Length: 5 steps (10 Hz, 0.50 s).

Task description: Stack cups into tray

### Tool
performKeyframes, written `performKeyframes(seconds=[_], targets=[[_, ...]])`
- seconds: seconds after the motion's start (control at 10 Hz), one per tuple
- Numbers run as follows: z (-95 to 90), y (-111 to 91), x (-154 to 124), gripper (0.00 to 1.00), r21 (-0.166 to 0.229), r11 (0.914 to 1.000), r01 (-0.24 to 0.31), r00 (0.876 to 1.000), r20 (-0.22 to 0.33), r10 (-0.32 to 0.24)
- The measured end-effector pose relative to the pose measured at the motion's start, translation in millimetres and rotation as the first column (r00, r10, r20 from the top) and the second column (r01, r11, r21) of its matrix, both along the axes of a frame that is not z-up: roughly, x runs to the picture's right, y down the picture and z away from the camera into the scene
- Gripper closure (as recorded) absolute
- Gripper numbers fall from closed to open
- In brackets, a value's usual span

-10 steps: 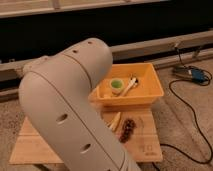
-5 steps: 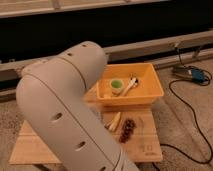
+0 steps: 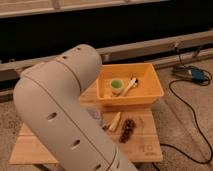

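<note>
Honestly, the only writing I could find was a faint printed mark [image 3: 145, 149] near the 5 o'clock corner of the wooden board [image 3: 30, 147], and it was too small for me to read.

From my seat the arm [image 3: 65, 115] filled the left half of the view, a big pale elbow dotted with dark holes. It covered the board from about 7 o'clock up to 11 o'clock. The gripper was out of sight, somewhere past that bulk. Its fingers stood wide apart, and I could not tell whether anything sat between them.

The tray [image 3: 152, 96], orange-yellow with sloped sides, sat on the board's far edge at about 1 o'clock from the board's middle. The green cup [image 3: 116, 86] stood upright inside it, a little toward 9 o'clock of the tray's centre. Just beside the cup, at its 3 o'clock, lay some pale sticks [image 3: 131, 85], also in the tray.

On the board at the tray's 6 o'clock lay a pale object [image 3: 115, 121], with a dark lumpy cluster [image 3: 128, 130] next to it at its 4 o'clock. I could not say what either was.

Off the board at 2 o'clock, a blue device [image 3: 194, 75] rested on the floor, and a black cable [image 3: 196, 125] looped down from it toward 5 o'clock.

Against the frame a second earlier, the elbow had swung a bit toward 9 o'clock. The tray, the cup and the bits on the board had stayed where they were.
</note>
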<state>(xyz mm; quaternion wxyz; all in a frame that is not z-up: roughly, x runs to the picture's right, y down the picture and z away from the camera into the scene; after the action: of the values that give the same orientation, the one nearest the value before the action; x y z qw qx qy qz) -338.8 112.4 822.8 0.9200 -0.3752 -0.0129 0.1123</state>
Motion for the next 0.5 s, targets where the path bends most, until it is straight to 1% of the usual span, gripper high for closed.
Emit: performKeyframes(seconds=[0.1, 0.5], targets=[[1.9, 2.0, -2.1, 0.3, 0.0, 1.0, 0.002, 1.0, -0.003, -0.002], [3.0, 6.8, -4.1, 0.7, 0.0, 1.0, 0.01, 1.0, -0.016, -0.01]])
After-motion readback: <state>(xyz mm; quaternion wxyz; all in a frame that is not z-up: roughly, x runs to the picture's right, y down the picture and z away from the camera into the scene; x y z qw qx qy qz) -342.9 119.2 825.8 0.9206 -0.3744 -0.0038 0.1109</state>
